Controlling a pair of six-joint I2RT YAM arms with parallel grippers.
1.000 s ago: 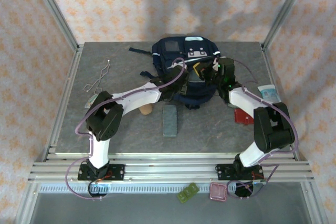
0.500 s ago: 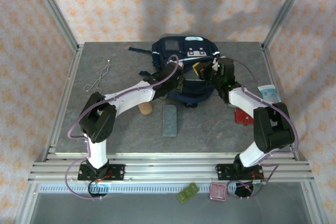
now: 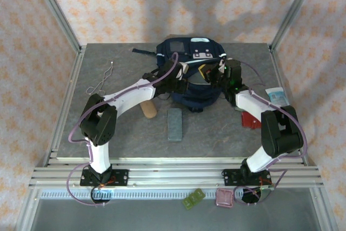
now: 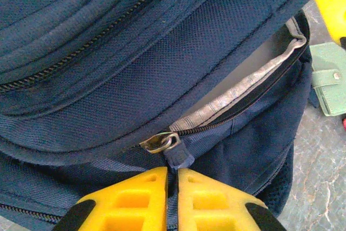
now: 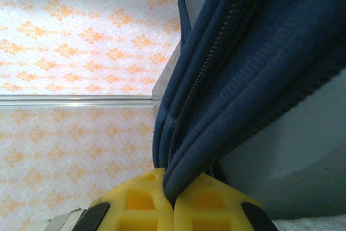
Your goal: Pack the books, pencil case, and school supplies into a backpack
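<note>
Backpack [image 3: 189, 60] gripped at its opening by both grippers

The navy backpack is laid on the grey table [image 3: 108, 128], and its main opening is parted so that a grey lining [image 4: 259, 58] is shown. The left gripper [image 4: 172, 176] is clenched on the blue zip pull [image 4: 179, 158] at the backpack's left side. The right gripper [image 5: 168, 190] is clamped on a fold of the backpack's fabric at its right side. A grey-blue flat case [image 3: 175, 124] is laid just in front of the backpack, with a tan oblong case [image 3: 148, 110] in front of the backpack's left corner. A small grey-green square piece [image 4: 330, 77] is seen just beside the backpack in the left wrist view
</note>
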